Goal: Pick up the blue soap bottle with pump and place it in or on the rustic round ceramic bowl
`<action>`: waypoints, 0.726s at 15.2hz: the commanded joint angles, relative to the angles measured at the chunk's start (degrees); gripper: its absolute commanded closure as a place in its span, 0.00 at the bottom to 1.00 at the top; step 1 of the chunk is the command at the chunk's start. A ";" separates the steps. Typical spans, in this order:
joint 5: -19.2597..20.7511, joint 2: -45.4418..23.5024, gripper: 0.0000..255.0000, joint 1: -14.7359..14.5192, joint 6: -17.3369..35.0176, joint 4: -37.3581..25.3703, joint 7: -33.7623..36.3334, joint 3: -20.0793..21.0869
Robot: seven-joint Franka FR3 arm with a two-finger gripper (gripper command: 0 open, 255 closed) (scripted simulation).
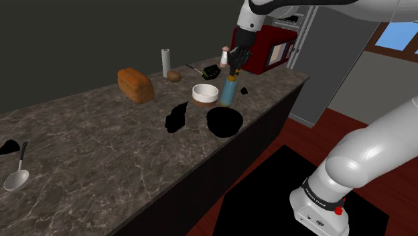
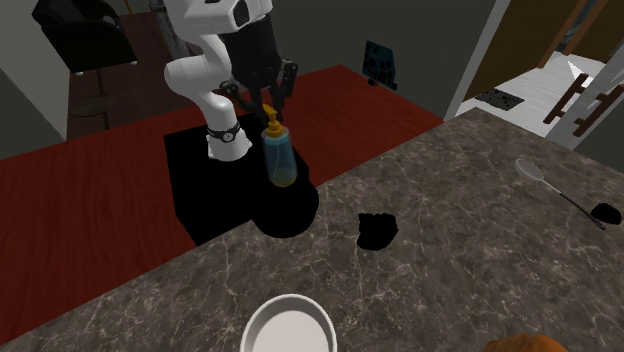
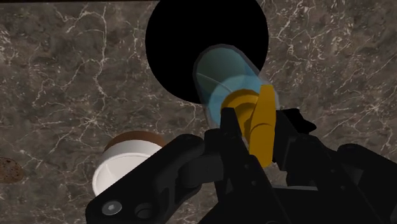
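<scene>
Hanging from the all-black gripper [image 1: 235, 69], the pale blue soap bottle [image 1: 228, 91] is upright, its body straight below the hand. The two fingers are clamped on its yellow pump head from either side; in the wrist view the pump sits squeezed between them [image 3: 257, 127], with the bottle's body [image 3: 222, 73] pointing away from the hand toward the counter. The bottle seems to hang clear of the dark marbled counter [image 1: 100, 147], over a deep black round bowl [image 1: 224, 123] near the counter's edge; in the second exterior view the bottle [image 2: 281, 158] stands above that bowl [image 2: 290, 212], under the gripper [image 2: 268, 108]. The round bowl [image 1: 204, 98], white inside and brown outside, sits on the counter just beside the bottle, toward the shoulder view's left. In the wrist view the bowl [image 3: 121, 165] lies off to one side of the fingers, apart from the bottle. A bread loaf [image 1: 136, 84] lies farther along the counter.
</scene>
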State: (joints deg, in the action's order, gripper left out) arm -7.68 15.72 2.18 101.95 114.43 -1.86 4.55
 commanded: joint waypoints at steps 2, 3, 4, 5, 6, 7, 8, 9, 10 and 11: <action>-0.11 0.16 1.00 -0.03 2.35 2.48 -0.26 0.05; -0.14 0.17 1.00 -0.04 3.11 3.25 -0.33 0.07; -0.17 0.16 1.00 -0.05 3.88 4.02 -0.41 0.09; -0.20 0.15 1.00 -0.06 4.64 4.77 -0.49 0.11; -0.24 0.12 1.00 -0.07 5.41 5.51 -0.57 0.13; -0.27 0.08 1.00 -0.08 6.17 6.24 -0.65 0.15; -0.31 0.03 1.00 -0.09 6.94 6.96 -0.73 0.17; -0.34 -0.04 1.00 -0.10 7.71 7.67 -0.81 0.19; -0.38 -0.11 1.00 -0.12 8.47 8.36 -0.89 0.22; -0.42 -0.20 1.00 -0.13 9.24 9.04 -0.97 0.24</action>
State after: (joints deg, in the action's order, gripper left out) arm -8.08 15.71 2.03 110.47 122.98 -2.69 4.81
